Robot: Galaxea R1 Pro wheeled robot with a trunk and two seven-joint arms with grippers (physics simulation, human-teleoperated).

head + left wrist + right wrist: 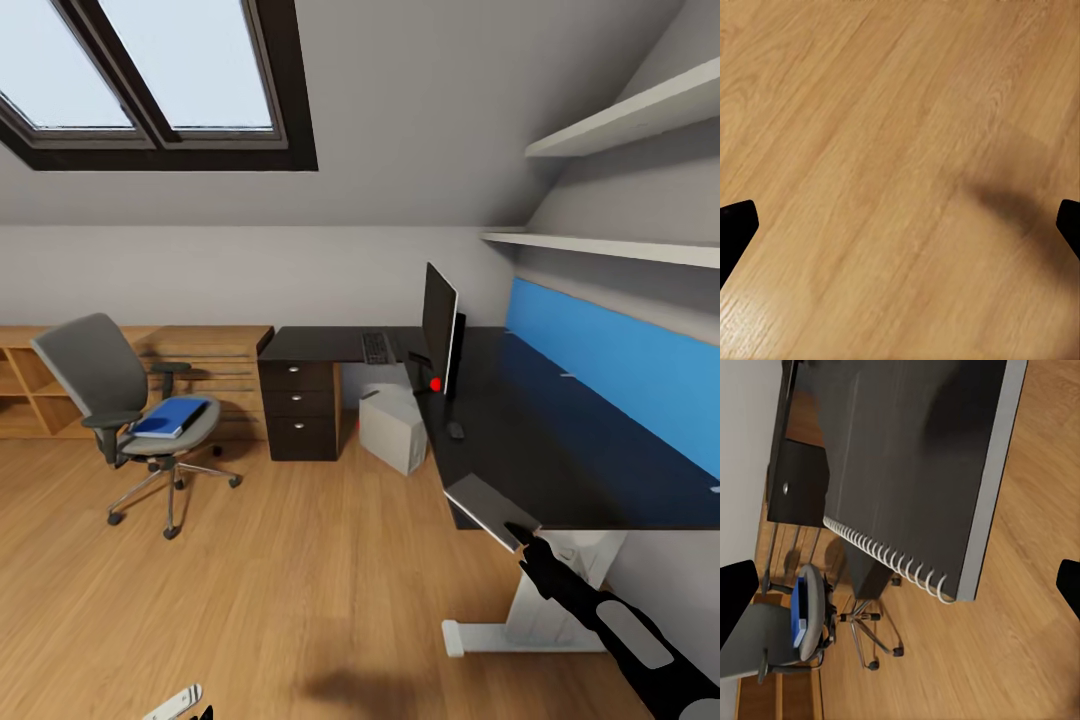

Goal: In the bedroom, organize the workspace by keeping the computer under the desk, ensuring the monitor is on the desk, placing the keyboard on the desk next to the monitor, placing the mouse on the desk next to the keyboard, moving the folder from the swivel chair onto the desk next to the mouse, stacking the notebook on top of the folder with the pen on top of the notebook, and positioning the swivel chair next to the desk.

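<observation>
The desk (560, 440) carries the monitor (438, 325), keyboard (377, 347) and mouse (455, 430); the computer (393, 428) sits beneath. The swivel chair (120, 420), free-rolling on casters, stands well apart with the folder (170, 416) on its seat: light, stiff, best pinched at an overhanging edge. The right gripper (522, 531) is wide open by the thin spiral-bound notebook (488, 508) over the desk corner. The left gripper (900, 225) hangs open above the floor (870, 112).
</observation>
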